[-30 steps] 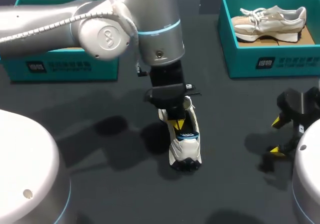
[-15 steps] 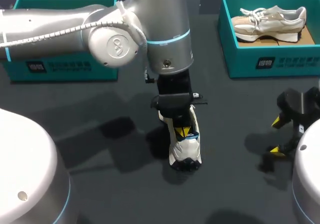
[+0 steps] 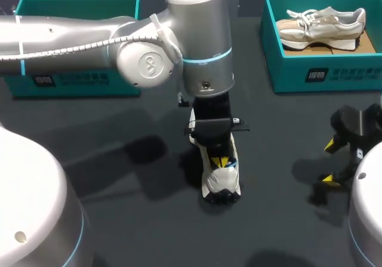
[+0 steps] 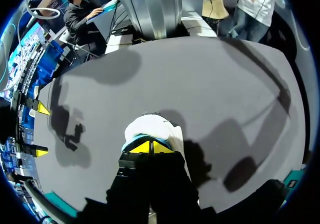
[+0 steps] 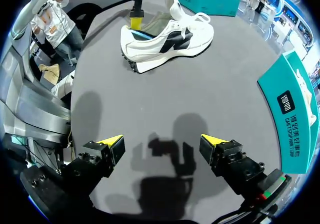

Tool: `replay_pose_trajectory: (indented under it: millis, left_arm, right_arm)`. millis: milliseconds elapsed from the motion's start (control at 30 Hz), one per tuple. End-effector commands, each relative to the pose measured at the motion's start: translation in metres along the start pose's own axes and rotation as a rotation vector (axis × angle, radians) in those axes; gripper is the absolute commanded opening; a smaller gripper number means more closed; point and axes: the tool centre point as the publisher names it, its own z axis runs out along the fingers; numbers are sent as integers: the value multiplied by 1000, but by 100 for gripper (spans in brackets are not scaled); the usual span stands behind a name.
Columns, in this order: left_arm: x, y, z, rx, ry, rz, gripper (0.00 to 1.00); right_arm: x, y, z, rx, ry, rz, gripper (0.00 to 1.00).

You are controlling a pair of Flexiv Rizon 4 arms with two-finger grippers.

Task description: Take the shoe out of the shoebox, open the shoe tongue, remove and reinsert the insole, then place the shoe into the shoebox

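A dark grey table (image 3: 143,231) with a matt top is seen, and soft shadows of the arms are cast across its middle and towards its right edge.

Two teal shoeboxes are counted. One shoebox (image 3: 77,79) is set at the far left corner, with its inside largely hidden by the left arm. The other shoebox (image 3: 325,73) is set at the far right corner, and a beige shoe (image 3: 322,25) is laid on its side within it.

Two shoes are counted in all. The second, a white shoe (image 3: 222,186) with a dark sole, is stood upright near the table's middle, heel pointed to the near edge.

Two grippers are counted. The left gripper (image 3: 224,161) is held directly over the white shoe's heel end, its yellow tips drawn together side by side. Whether anything thin is pinched between them cannot be told. The right gripper (image 3: 328,162) is held above the table by the right edge, fingers spread wide, and nothing is gripped by it.
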Motion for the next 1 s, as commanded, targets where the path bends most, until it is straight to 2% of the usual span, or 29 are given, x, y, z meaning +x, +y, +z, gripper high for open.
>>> replay_pose_trajectory:
  millis: [33,200,433,600,733,900,1000]
  left_arm:
    - [-3,11,10,20,8,-8,0]
    - [1,17,19,34,24,-29,0]
    - [-1,16,11,44,-8,-18,0]
    - [-4,18,40,58,29,-12,0]
    - [-1,29,58,40,31,-38,0]
    - [5,43,70,15,41,-54,0]
    - [9,48,72,-36,66,-68,0]
  right_arm:
    - [2,0,-1,1,-3,0,100]
    - [2,0,-1,1,-3,0,100]
    - [2,0,-1,1,-3,0,100]
    - [2,0,-1,1,-3,0,100]
    - [2,0,-1,1,-3,0,100]
    - [2,0,-1,1,-3,0,100]
    - [2,0,-1,1,-3,0,100]
